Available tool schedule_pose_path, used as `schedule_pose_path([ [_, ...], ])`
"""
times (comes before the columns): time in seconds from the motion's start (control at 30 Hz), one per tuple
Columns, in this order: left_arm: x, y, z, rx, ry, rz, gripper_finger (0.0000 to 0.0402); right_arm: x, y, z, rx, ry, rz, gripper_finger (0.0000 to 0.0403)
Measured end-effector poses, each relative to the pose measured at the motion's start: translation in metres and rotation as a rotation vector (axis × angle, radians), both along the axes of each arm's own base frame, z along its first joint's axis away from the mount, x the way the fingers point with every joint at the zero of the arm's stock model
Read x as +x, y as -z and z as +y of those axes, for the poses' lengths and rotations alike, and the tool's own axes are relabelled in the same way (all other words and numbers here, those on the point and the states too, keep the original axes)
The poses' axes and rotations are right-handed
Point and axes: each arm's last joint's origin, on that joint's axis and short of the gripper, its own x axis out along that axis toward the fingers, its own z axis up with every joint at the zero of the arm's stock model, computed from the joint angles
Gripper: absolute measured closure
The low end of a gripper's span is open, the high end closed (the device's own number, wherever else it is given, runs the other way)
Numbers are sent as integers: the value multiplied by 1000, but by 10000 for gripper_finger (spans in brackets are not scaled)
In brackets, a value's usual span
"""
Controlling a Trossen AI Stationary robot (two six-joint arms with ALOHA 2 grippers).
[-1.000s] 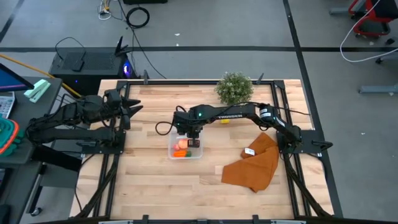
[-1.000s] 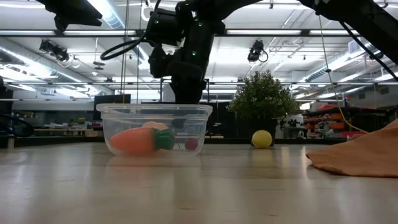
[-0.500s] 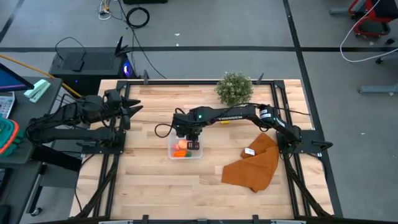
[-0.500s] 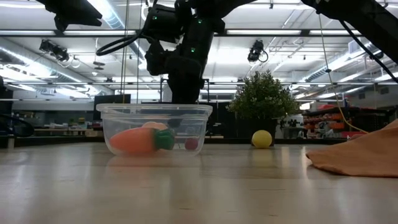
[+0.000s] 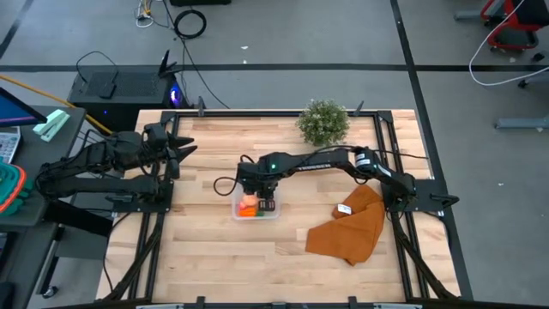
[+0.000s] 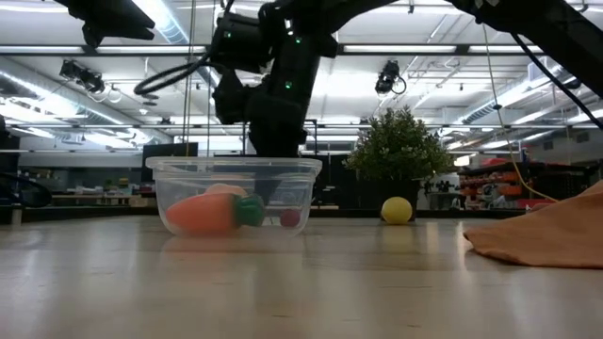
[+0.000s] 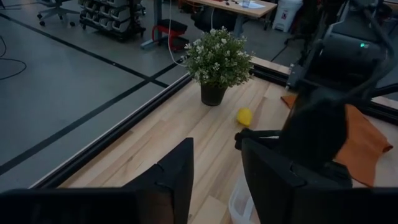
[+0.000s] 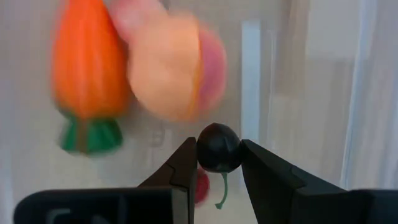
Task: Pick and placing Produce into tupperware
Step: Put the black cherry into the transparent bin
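The clear tupperware (image 5: 276,215) (image 6: 236,179) stands on the table's middle. Inside it lie the orange carrot (image 8: 84,68) (image 6: 203,212), the pale red-yellow apple (image 8: 174,68) and a tiny red piece (image 6: 290,217). My right gripper (image 5: 257,197) (image 8: 219,155) hangs over the container, pointing down, shut on a small dark round berry (image 8: 218,147). The yellow lemon (image 5: 310,167) (image 6: 397,210) rests on the wood near the plant. My left gripper (image 5: 184,148) (image 7: 217,180) waits open at the table's left edge. My right gripper pinches the dark berry (image 8: 218,147) between its two fingers, one on each side of its round body. The fingers come from above, pointing down into the tupperware. The berry is lifted clear over the container's floor, and a thin green stem (image 8: 221,190) hangs below it.
A bushy potted plant (image 5: 323,121) (image 6: 399,146) stands at the far edge. A brown-orange cloth (image 5: 352,225) (image 6: 546,231) lies on the right with a white tag on it. Bare wood spreads along the near side and to the left of the tupperware.
My right gripper has shifted a little toward the near-left, farther over the tupperware, still shut on the dark berry. The left arm has kept still.
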Motion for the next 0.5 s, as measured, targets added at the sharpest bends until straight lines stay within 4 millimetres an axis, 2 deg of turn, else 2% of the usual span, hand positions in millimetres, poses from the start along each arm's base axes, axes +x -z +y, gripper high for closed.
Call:
schedule_pose_path([
  [0.5, 0, 0, 0, 1, 0, 1, 260, 0, 10, 1, 24, 2, 33, 325],
])
